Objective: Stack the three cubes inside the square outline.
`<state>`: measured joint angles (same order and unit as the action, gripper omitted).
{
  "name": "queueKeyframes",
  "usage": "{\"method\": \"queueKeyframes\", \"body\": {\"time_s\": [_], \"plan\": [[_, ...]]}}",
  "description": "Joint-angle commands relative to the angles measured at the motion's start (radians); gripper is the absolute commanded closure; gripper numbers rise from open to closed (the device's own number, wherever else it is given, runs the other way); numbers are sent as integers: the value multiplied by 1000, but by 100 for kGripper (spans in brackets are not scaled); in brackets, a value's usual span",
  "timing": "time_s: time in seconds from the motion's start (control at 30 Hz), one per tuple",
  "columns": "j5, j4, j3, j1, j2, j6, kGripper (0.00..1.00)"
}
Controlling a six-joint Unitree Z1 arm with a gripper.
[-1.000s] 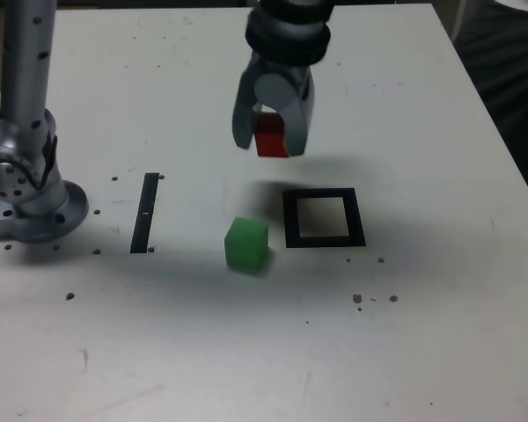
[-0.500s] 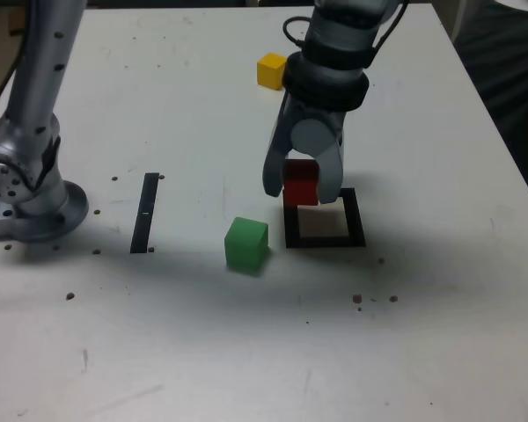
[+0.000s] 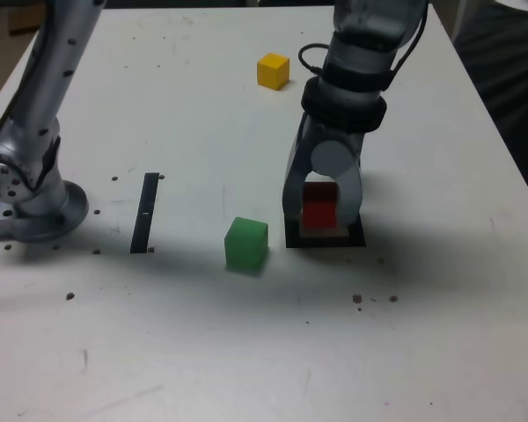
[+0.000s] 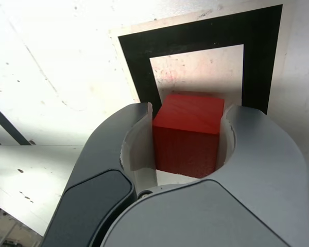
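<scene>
One red cube (image 4: 188,133) sits clamped between our gripper (image 3: 321,211) jaws, low over the white centre of the square outline (image 4: 201,36). We judge this the first placing: next we lower it flat, then let go. Beside the outline, to the exterior view's left, waits the green cube (image 3: 246,243); the yellow cube (image 3: 273,70) lies well beyond.
</scene>
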<state>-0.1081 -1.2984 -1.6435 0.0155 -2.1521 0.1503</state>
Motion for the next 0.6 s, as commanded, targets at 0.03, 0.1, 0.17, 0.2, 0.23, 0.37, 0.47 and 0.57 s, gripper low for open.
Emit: {"method": "queueKeyframes", "body": {"time_s": [0.03,0.1,0.17,0.2,0.23,0.37,0.47,0.57], "plan": [[-2,2,0,-11,-12,2,70],[-3,6,3,-20,-17,6,58],[-4,14,7,-30,-21,13,34],[-5,18,9,-34,-21,16,24],[-5,22,11,-38,-20,19,14],[-4,33,17,-48,-8,28,0],[0,45,29,-51,15,30,0],[6,64,55,-51,53,30,0]]}}
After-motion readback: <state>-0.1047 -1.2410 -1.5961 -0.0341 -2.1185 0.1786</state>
